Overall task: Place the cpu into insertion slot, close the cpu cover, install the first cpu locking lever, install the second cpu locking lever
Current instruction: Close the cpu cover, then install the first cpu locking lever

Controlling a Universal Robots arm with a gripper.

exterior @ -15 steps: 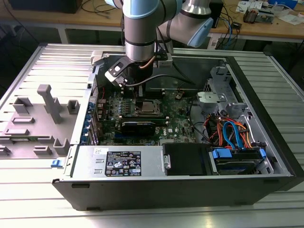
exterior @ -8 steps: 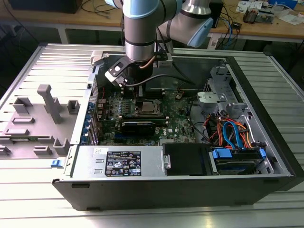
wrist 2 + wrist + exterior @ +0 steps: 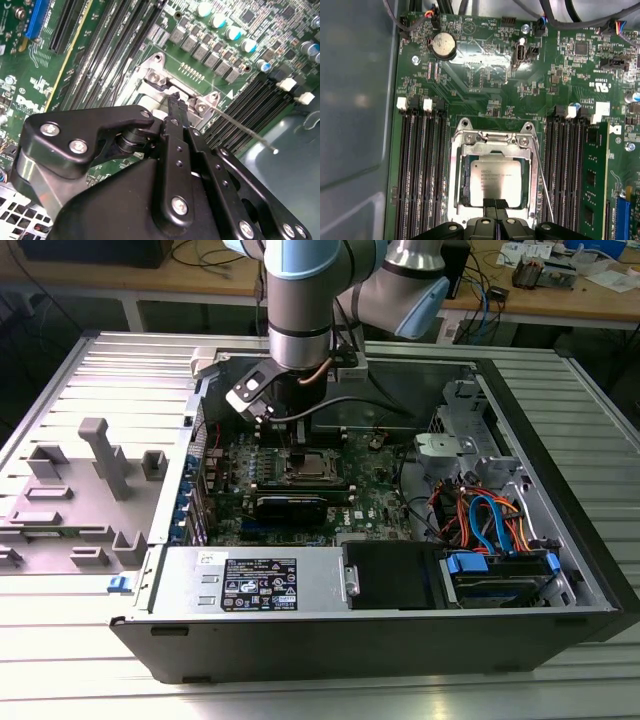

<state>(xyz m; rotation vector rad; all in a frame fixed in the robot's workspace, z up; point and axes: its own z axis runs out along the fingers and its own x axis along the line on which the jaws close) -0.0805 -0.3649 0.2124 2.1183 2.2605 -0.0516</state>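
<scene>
You are working inside the open case (image 3: pixel 400 640), with the arm reaching straight down over the board (image 3: pixel 485 90). The cpu (image 3: pixel 496 181) is already sitting flat in the slot (image 3: pixel 454 200), and the cover (image 3: pixel 466 175) is lying down around it, its window framing the grey top. Your fingers (image 3: pixel 490 204) are pinched together with nothing between them. Their tips are sitting at the cover's edge, midway along one side of the cpu, but you cannot tell from these views whether they are pressing on it or hanging just above. The relation you are depending on is this: a lever (image 3: pixel 542 180), a thin bare rod, is lying between the slot and a bank of memory slots (image 3: pixel 567 175), off to one side of the fingers rather than under them. Its long axis is running along that side of the slot but splaying outward toward its free end. In the second wrist view that end is hanging over the memory slots, so you are probably looking at an unlatched lever. Whether another rod is lying along the opposite side, you cannot tell.
</scene>
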